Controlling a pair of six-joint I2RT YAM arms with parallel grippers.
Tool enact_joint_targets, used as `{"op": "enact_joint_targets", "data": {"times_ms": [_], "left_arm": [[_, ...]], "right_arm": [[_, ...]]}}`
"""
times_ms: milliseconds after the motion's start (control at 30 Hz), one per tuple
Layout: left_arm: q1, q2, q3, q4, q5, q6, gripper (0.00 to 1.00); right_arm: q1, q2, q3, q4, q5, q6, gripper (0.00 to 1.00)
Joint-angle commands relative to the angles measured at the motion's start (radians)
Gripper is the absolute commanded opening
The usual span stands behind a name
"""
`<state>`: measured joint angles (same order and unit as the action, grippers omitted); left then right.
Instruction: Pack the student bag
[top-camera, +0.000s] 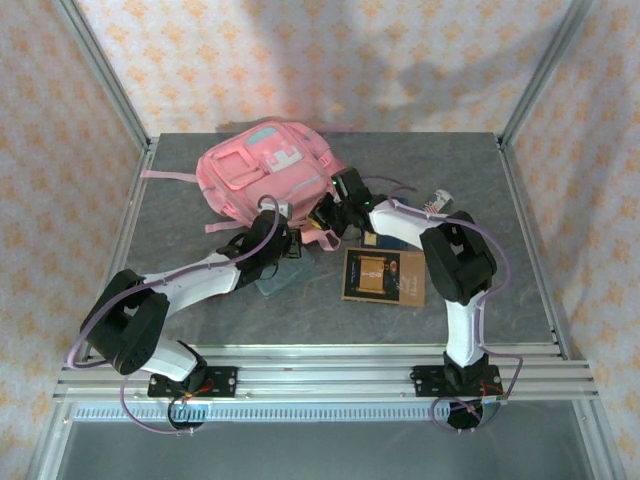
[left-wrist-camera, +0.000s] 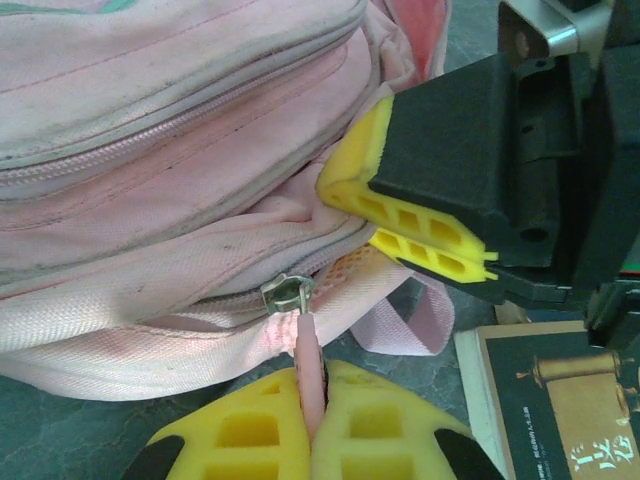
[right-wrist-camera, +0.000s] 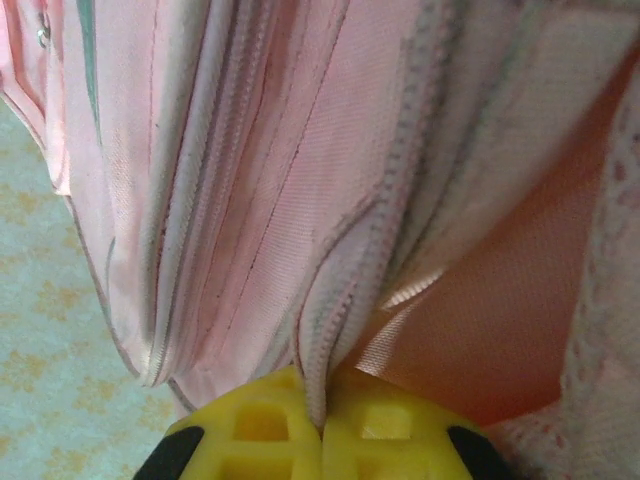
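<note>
- The student bag (top-camera: 255, 168) lay on the grey table (top-camera: 520, 290), straight ahead of both pairs of fingers and touching them; it was soft, rumpled pink fabric with grey zip trim and a teal-and-white patch on its upper face.
- The left gripper (left-wrist-camera: 312, 388) had its yellow, cell-moulded fingers pressed together on the zip pull (left-wrist-camera: 308, 345), a narrow flat pink tab standing up between the pads; just beyond the tips sat the small metal zip slider (left-wrist-camera: 288, 291), on the bag's lower seam.
- The right gripper (right-wrist-camera: 320, 390) had its fingers pinched tight on a fold of the zip edge (right-wrist-camera: 325, 320), a ribbed pink tape with fine teeth running up and away from the tips.
- To the right of the right gripper's fingers the bag's mouth gaped; inside it showed smooth, faintly glossy pink lining (right-wrist-camera: 480, 330); whether anything lay within could not be told.
- A loop of woven pink strap (left-wrist-camera: 400, 325) lay on the table just right of the left gripper's fingers.
- A book (top-camera: 385, 277), flat and rectangular with a dark cover and a gold-brown picture, lay outside the bag on the table; it was to the right of the left gripper's fingers and near them, apart from the bag.
</note>
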<state>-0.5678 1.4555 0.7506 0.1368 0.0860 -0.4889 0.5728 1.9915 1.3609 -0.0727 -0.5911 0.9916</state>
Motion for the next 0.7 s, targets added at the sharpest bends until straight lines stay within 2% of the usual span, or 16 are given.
{"op": "enact_joint_targets", "data": {"times_ms": [0,100,267,400,567,667], "left_arm": [[-0.002,-0.048,-0.010,0.057,-0.031,0.029,0.00],[0.051,-0.075,-0.055,0.051,-0.049,0.023,0.00],[0.219,-0.135,-0.138,0.060,-0.055,0.013,0.00],[0.313,-0.155,-0.154,0.038,-0.066,0.012,0.00],[0.328,-0.182,-0.165,0.031,-0.015,-0.012,0.00],[0.294,-0.207,-0.186,0.046,0.025,-0.026,0.00]], "right_arm": [[-0.012,-0.022,0.001,0.073,0.037,0.002,0.00],[-0.043,-0.073,-0.053,0.110,0.051,0.010,0.00],[-0.087,-0.149,-0.124,0.137,0.080,0.009,0.00],[-0.108,-0.177,-0.141,0.146,0.089,0.003,0.00],[-0.128,-0.134,-0.050,0.099,0.093,-0.050,0.00],[-0.142,-0.074,0.060,0.015,0.125,-0.103,0.00]]}}
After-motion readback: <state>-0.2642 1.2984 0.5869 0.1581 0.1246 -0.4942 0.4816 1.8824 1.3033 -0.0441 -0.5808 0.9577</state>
